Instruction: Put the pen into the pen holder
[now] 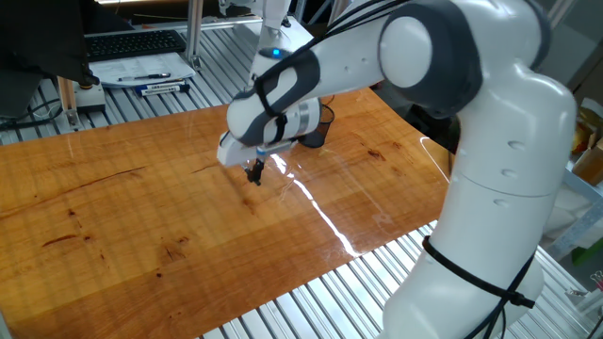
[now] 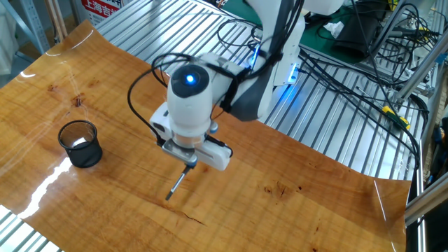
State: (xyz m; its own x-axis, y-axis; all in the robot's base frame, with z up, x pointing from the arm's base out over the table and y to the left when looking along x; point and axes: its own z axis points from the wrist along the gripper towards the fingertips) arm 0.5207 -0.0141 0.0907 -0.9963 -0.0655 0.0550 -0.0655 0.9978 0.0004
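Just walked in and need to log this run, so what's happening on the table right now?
The Franka arm's gripper is shut on the upper end of the pen, which hangs tilted from it. The pen's lower tip is at or just above the wooden tabletop; I cannot tell if it touches. The pen holder, a black mesh cup, stands upright off to the side, apart from the arm, with no pen in it yet.

Your white arm (image 1: pixel 443 104) reaches out over the table, wrist (image 2: pixel 189 98) bent so the gripper (image 2: pixel 187 166) points straight down, fingers seemingly pinched together, though mostly hidden.
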